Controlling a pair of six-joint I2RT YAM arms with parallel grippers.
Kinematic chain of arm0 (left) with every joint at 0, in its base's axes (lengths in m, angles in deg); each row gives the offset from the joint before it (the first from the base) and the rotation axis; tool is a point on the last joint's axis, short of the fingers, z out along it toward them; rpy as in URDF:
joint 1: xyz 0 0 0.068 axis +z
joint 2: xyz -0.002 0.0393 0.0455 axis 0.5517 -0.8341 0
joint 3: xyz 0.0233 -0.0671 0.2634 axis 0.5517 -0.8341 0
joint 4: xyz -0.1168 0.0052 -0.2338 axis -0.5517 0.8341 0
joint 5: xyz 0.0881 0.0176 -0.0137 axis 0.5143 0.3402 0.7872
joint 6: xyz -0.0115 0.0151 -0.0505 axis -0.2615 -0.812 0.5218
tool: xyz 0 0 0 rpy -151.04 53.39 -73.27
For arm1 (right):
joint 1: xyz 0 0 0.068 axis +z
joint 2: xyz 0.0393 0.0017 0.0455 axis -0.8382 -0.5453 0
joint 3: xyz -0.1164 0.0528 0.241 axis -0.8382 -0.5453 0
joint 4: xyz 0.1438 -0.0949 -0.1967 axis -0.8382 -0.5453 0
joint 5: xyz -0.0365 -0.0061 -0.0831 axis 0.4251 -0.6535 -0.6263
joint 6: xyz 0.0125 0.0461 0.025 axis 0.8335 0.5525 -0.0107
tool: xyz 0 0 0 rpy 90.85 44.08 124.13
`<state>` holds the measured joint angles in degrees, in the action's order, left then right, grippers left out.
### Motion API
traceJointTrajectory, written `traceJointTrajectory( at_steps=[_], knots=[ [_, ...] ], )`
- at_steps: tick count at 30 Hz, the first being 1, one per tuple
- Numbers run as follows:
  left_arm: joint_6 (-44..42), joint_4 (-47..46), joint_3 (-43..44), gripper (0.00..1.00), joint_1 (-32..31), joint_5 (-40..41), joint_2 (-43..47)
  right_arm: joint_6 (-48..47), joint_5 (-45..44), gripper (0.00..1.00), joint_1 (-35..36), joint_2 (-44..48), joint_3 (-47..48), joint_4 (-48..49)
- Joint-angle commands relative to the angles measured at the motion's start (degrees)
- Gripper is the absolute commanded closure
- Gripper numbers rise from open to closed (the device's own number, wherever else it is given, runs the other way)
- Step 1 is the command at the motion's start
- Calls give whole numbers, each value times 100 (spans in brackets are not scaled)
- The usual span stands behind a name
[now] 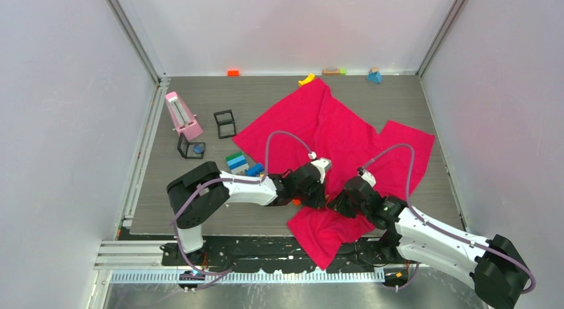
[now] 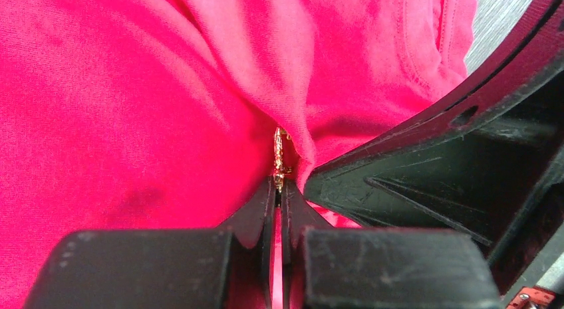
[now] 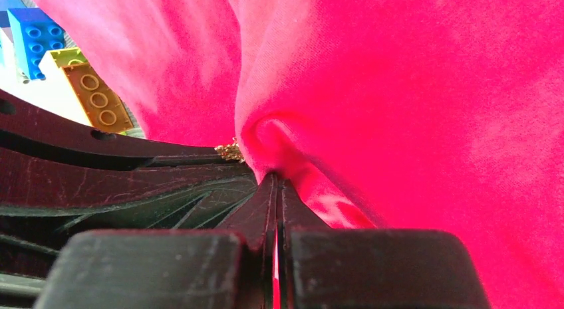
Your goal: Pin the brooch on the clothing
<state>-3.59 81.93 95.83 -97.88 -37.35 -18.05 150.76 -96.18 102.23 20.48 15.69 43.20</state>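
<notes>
The crimson T-shirt (image 1: 332, 133) lies spread over the middle of the table. Both grippers meet at its near part. My left gripper (image 1: 319, 200) is shut on a small gold glittering piece (image 2: 281, 155), the brooch seen edge-on, pressed against a fold of the shirt (image 2: 166, 90); its pink face is hidden. My right gripper (image 1: 337, 204) is shut on a pinched fold of the shirt (image 3: 279, 146), right beside the left fingers. The gold piece (image 3: 230, 151) shows at the fold's left side in the right wrist view. Jaws of both are closed tight in the left wrist view (image 2: 279, 186) and the right wrist view (image 3: 276, 181).
Toy bricks (image 1: 238, 163) lie just left of the shirt, also seen in the right wrist view (image 3: 93, 93). A pink wedge-shaped object (image 1: 183, 116) and two black wire cubes (image 1: 225, 123) stand at the left. Small blocks (image 1: 374, 76) line the back wall.
</notes>
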Motion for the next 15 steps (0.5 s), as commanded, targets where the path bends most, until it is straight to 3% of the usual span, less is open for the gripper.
traceJointTrajectory(
  at_steps=[1, 15],
  knots=[
    [228, -861, -133, 100, 23, -8, 397, 108, 176, 99, 34, -125, -50, 455],
    [662, -1768, -459, 100, 77, -320, 501, 94, 332, 99, 34, -545, -61, 699]
  ],
)
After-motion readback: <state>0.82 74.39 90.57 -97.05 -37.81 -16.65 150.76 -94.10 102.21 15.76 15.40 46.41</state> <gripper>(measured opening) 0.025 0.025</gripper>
